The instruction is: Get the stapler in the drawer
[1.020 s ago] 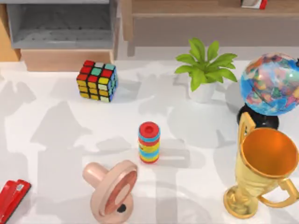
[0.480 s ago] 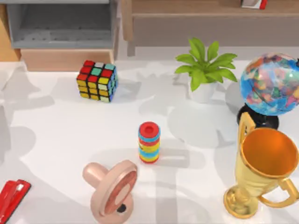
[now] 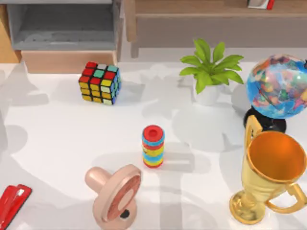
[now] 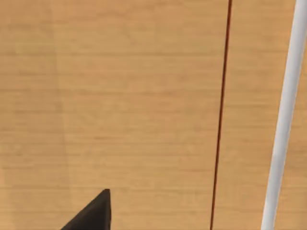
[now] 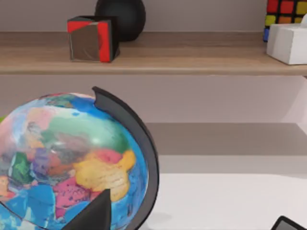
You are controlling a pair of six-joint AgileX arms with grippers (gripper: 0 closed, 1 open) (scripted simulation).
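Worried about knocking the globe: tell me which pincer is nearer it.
Right. The right pincer is close to the globe; the left pincer faces a tan wooden panel instead.

A white desk (image 3: 67,134) filled the scene, crossed by soft grey shadows. Along its far edge ran a long brown wooden shelf (image 3: 211,14), set against a pale wall (image 5: 201,14). Light tan wood panelling (image 4: 120,96) stood at the far left.
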